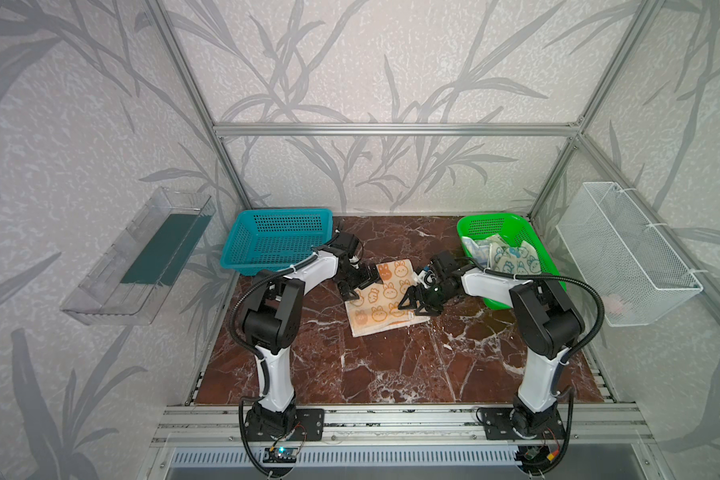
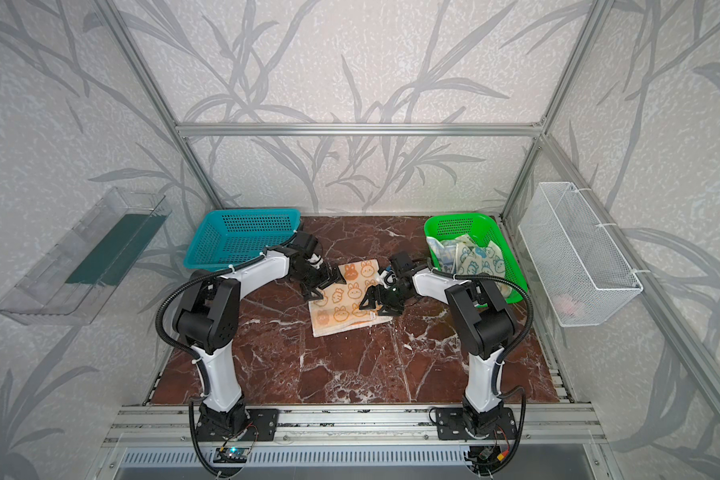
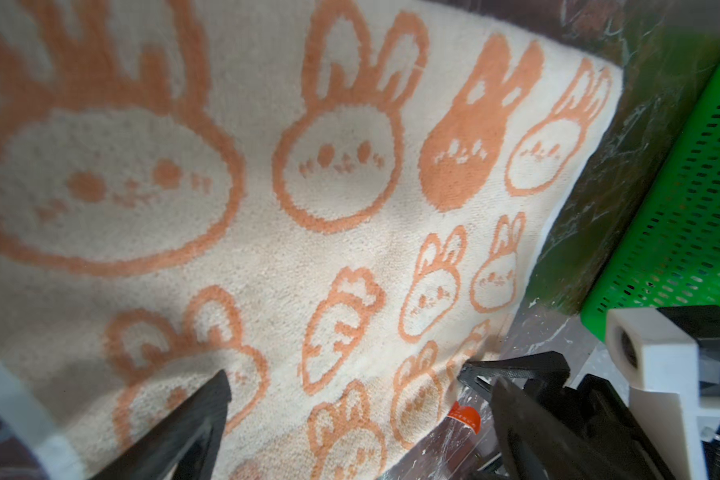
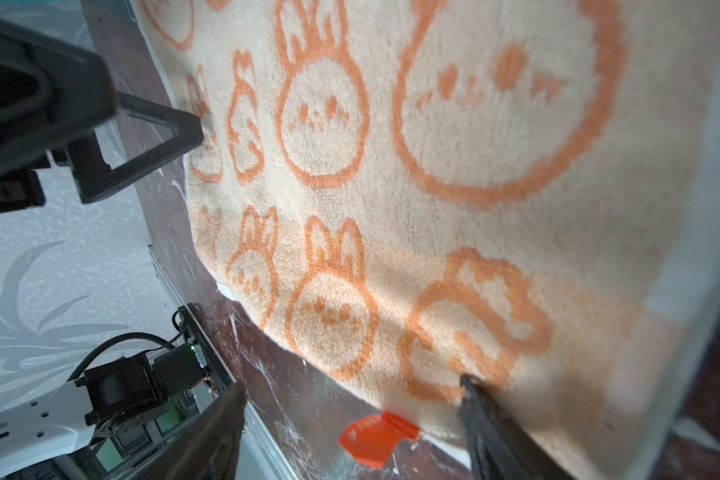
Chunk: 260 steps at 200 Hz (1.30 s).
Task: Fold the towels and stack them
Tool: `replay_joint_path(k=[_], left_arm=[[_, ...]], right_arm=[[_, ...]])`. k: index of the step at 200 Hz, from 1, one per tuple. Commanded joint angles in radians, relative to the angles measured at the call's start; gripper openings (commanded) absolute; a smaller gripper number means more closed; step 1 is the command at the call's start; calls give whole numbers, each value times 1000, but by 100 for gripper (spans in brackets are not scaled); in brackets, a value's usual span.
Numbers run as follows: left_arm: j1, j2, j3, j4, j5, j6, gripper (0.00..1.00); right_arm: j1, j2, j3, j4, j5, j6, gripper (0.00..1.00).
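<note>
- blue basket [image 1: 275, 241]: sitting at the back-left corner of the table [image 1: 391, 374].
- left gripper [image 1: 360, 289]: hovering over the left edge of the orange towel [image 1: 381, 311], fingers standing apart.
- orange towel: lying flat mid-table, nearer the back edge.
- right gripper [image 1: 414, 305]: hanging at the towel's right edge, fingers standing apart.
- green basket [image 1: 474, 224]: sitting at the back-right corner, holding crumpled cream-and-blue towels [image 1: 504, 253].

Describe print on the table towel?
Towel: cream with orange bunnies and carrots; clearest in left wrist view.

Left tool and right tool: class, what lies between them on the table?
The orange bunny towel lies flat on the table between the left tool and the right tool. Both top views show this.
</note>
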Motion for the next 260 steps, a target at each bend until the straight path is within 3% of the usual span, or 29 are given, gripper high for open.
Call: replay_joint_path(k=[1, 48, 74, 90, 111, 142, 202, 260], left_arm=[[-20, -8, -21, 6, -38, 2, 99], [-119, -24, -91, 125, -10, -112, 99], [-166, -65, -113, 186, 10, -183, 99], [-161, -117, -110, 184, 6, -199, 99], [-144, -169, -62, 124, -28, -176, 99], [-111, -162, -14, 98, -36, -166, 99], [-66, -96, -50, 119, -61, -169, 99], [-59, -73, -152, 153, -62, -148, 99]], right_arm=[[-46, 45, -10, -78, 50, -55, 85], [-102, 103, 157, -219, 117, -153, 91], [-144, 24, 189, -226, 78, -151, 94], [-145, -65, 172, -236, 74, -148, 100], [-144, -164, 93, -206, 44, -109, 99], [-113, -253, -64, -33, -21, 17, 99], [-30, -211, -108, 150, -72, 141, 99], [-26, -71, -103, 121, -62, 105, 99]])
